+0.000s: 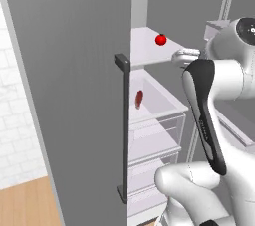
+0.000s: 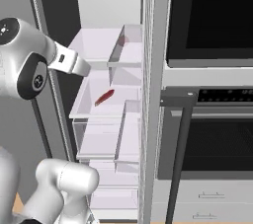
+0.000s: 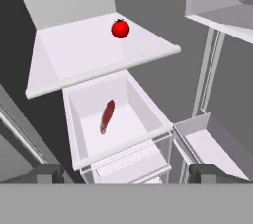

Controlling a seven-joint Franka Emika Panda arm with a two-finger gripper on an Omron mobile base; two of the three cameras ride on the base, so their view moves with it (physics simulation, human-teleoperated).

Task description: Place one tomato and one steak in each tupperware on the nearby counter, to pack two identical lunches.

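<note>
So we're parked at the open fridge (image 1: 149,135), with its grey door (image 1: 74,95) swung out on our left and the oven (image 2: 212,94) just to the right of it. A red tomato (image 3: 120,28) sits on the white upper shelf (image 3: 84,55), toward the back. Right below it, a dark red steak (image 3: 106,116) lies inside the clear drawer (image 3: 143,104), roughly in the middle of its floor. Our gripper (image 3: 126,172) hangs in front of the shelves, above the drawer and well apart from both foods. Its fingertips (image 3: 47,172) sit far apart at the two bottom corners of the hand view, so the hand is spread wide with nothing in it.
</note>
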